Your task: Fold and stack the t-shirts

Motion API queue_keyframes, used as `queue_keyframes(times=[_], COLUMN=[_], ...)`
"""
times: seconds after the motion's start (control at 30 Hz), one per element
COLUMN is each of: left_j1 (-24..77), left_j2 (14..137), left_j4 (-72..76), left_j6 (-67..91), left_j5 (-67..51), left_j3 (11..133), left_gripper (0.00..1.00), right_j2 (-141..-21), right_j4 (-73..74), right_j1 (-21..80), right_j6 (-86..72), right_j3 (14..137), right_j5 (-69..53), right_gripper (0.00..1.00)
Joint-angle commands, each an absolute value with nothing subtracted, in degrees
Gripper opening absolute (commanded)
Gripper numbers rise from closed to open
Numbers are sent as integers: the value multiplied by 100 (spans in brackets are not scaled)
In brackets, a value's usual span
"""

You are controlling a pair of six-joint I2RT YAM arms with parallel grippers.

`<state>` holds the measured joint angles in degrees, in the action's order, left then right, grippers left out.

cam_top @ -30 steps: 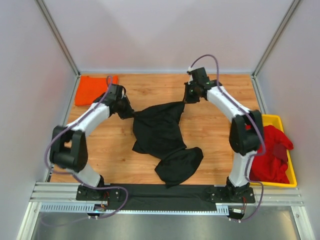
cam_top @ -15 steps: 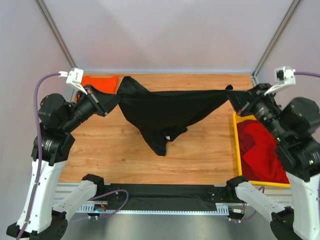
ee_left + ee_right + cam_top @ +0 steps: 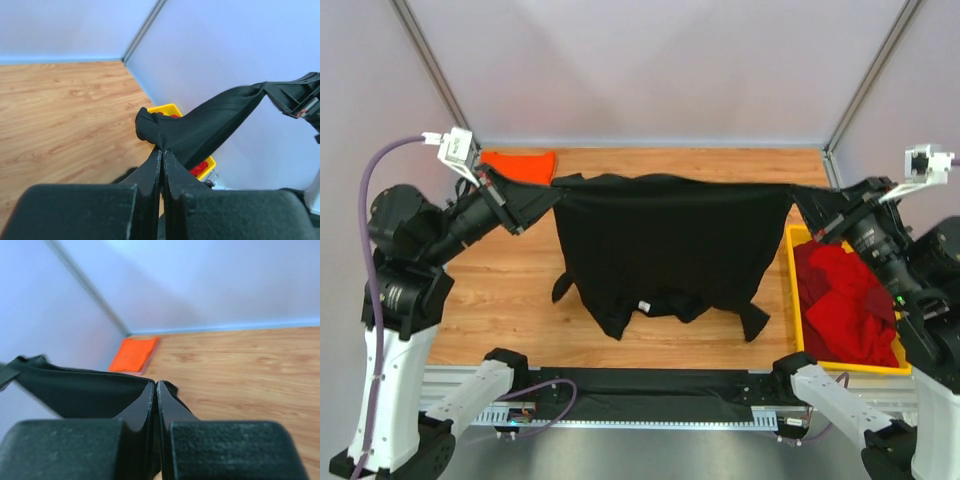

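The black t-shirt [image 3: 665,245] hangs spread wide above the wooden table, stretched by its top edge between both raised grippers. My left gripper [image 3: 548,196] is shut on its left corner, seen in the left wrist view as bunched black cloth [image 3: 200,130] at the closed left gripper [image 3: 163,150]. On the right corner my right gripper [image 3: 807,207] is shut, the black shirt [image 3: 75,387] running off from the closed right gripper [image 3: 155,384]. A folded orange t-shirt [image 3: 518,163] lies at the back left corner. Red t-shirts [image 3: 840,305] are heaped in the tray.
The yellow tray [image 3: 791,290] stands at the table's right edge, partly under the right arm. A black cloth strip [image 3: 640,385] lies along the front rail. Grey walls close the table at the back and on both sides.
Both arms rose and pulled apart, lifting the black t-shirt off the table. It went from a crumpled heap to a wide hanging sheet.
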<state>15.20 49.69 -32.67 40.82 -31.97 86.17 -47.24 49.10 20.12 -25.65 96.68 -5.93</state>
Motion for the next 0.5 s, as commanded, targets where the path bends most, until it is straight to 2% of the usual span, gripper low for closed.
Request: queue_keyframes(times=[0.0, 0.1, 0.23, 0.33, 0.47], left_j1=[1503, 1503, 1494, 1494, 1494], left_j2=[5983, 6915, 8405, 9697, 11361], left_j4=[-3471, -3306, -2778, -2689, -2427], left_j6=[3815, 3569, 3376, 3060, 3014], left_j5=[-2709, -2453, -2101, -1890, -2108], left_j3=[8666, 8579, 8621, 9393, 11194], left_gripper=[0, 0, 0, 0, 0], right_j2=[-5736, -6538, -7276, -7996, -8814], right_j4=[5211, 4985, 4089, 3587, 3149], right_j1=[1986, 1882, 1478, 977, 423], right_j6=[-2111, -1987, -2021, -2135, -2294], right_j3=[9992, 9766, 8914, 8693, 8509], right_j5=[1478, 1846, 1407, 1048, 554], right_gripper=[0, 0, 0, 0, 0])
